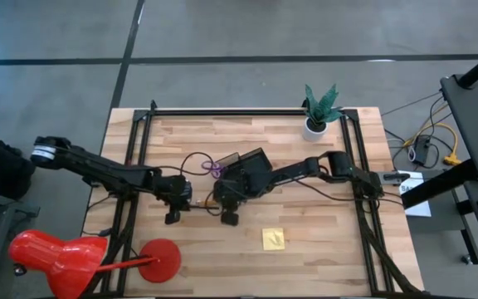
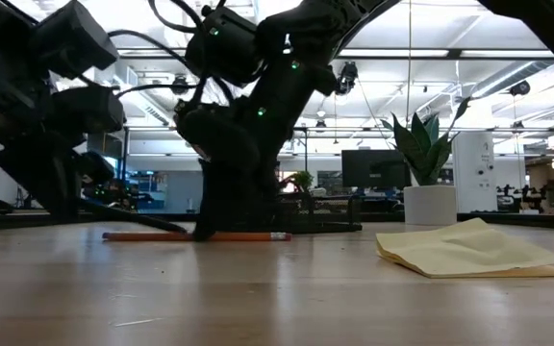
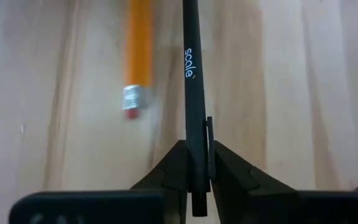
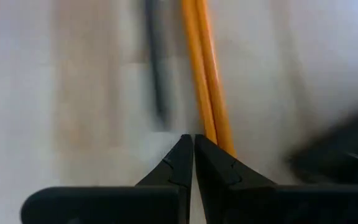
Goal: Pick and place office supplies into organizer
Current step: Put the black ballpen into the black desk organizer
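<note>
Two orange pencils lie flat side by side on the wooden table, an eraser end (image 3: 132, 102) toward my left gripper. My left gripper (image 3: 197, 149) is shut on a thin black pen (image 3: 191, 68) at mid-table left. My right gripper (image 4: 194, 140) is shut with nothing between its fingers; its tips stand at the table right beside the pencils (image 4: 207, 74). The black organizer (image 1: 246, 159) sits behind, partly under my right arm. Purple-handled scissors (image 1: 214, 169) lie next to it. A yellow sticky-note pad (image 1: 274, 239) lies flat nearer the front. My left gripper pinches the black pen near its clip end (image 3: 199, 134) between its two fingers. The fingers slant down from the table's left and lie roughly along the pen. The pen slopes down away from the fingers, its far end (image 2: 176, 227) low by the pencils. My right gripper's shut fingers come down slanting from the table's right. The pencils pass along the outer side of one fingertip. Whether the finger touches them, I cannot tell.
A white pot with a green plant (image 1: 318, 116) stands at the table's far edge. A red desk lamp (image 1: 65, 257) reaches over the near left corner, its round base (image 1: 161, 259) on the table. Black frame rails run along both sides.
</note>
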Robot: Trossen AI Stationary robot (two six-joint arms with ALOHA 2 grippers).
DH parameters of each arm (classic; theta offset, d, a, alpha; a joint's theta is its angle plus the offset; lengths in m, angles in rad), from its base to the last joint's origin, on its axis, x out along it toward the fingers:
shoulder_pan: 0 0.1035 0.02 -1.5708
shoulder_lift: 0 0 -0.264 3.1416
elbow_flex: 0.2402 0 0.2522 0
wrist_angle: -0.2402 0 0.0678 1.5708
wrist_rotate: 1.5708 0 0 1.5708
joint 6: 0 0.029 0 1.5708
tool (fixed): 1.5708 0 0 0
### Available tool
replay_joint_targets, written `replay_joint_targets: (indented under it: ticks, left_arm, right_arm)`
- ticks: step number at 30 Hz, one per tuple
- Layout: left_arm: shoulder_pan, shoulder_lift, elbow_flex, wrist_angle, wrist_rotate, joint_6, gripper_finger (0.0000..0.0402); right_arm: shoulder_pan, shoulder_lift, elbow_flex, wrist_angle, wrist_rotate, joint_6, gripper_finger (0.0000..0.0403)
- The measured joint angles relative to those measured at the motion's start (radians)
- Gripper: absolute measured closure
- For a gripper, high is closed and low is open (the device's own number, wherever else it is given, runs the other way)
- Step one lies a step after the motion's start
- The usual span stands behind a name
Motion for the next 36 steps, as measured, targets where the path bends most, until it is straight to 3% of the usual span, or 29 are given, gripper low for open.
replay_joint_targets:
  ticks: [10,14,19,23,27,29,36]
  left_arm:
    - [0.000,-0.050,0.132,-0.247,-0.080,0.063,0.0370]
    - [0.000,-0.053,0.230,-0.341,-0.112,0.083,0.0370]
    - [0.000,-0.051,0.399,-0.492,-0.227,0.147,0.0370]
    - [0.000,-0.034,0.553,-0.622,-0.378,0.200,0.0370]
    - [0.001,0.024,0.714,-0.755,-0.549,0.302,0.0370]
    - [0.005,0.071,0.787,-0.811,-0.626,0.379,0.0370]
    - [0.072,0.307,0.978,-0.991,-0.690,0.612,0.0370]
  right_arm:
    - [0.033,-0.084,-0.011,-0.186,0.335,0.231,0.0394]
    - [0.060,-0.135,-0.013,-0.164,0.376,0.268,0.0394]
    - [0.088,-0.209,-0.041,-0.147,0.468,0.353,0.0394]
    - [0.127,-0.313,-0.096,-0.197,0.661,0.510,0.0394]
    - [0.189,-0.417,-0.149,-0.314,0.890,0.686,0.0394]
    - [0.217,-0.471,-0.162,-0.374,0.956,0.752,0.0394]
    - [0.260,-0.550,-0.208,-0.452,0.985,0.840,0.0394]
